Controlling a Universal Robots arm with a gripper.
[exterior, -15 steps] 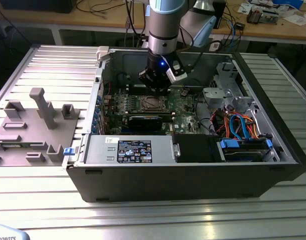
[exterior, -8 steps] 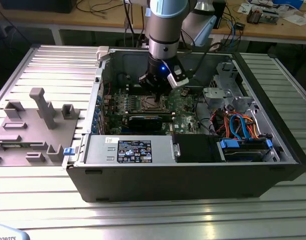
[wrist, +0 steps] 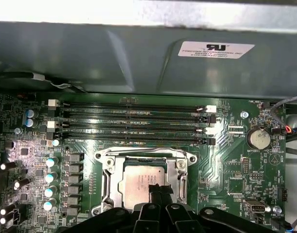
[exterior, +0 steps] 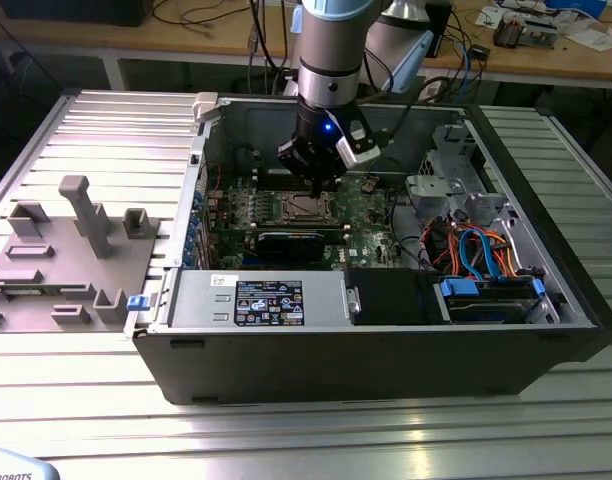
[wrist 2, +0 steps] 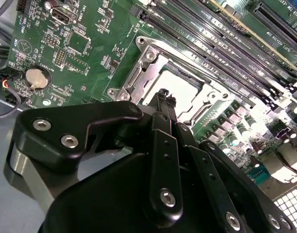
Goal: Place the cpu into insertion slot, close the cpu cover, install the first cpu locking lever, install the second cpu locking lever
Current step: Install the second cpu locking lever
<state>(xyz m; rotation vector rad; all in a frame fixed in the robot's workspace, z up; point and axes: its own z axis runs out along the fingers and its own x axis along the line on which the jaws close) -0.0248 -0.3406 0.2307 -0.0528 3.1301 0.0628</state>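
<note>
My hand hangs inside the open computer case, low over the motherboard, directly above the CPU socket. In both wrist views the two fingertips come together to a narrow point with no gap that I can make out, so I log the hand as closed and holding nothing. The cpu already lies flat in the socket, its pale square face bare. The cpu cover looks to be lying down around it as a silvery frame, the chip showing through its open centre; whether it is fully seated I cannot tell. The key relation: the fingertips sit over the edge of the chip on the side toward the coin battery, close above the frame, though contact is not clear from these pictures. The frame's edges run parallel to the memory slots. I cannot make out from these views whether either locking lever is hooked. In the exterior view a grey fixture block stands on the ribbed surface, well apart at the exterior view's left.
</note>
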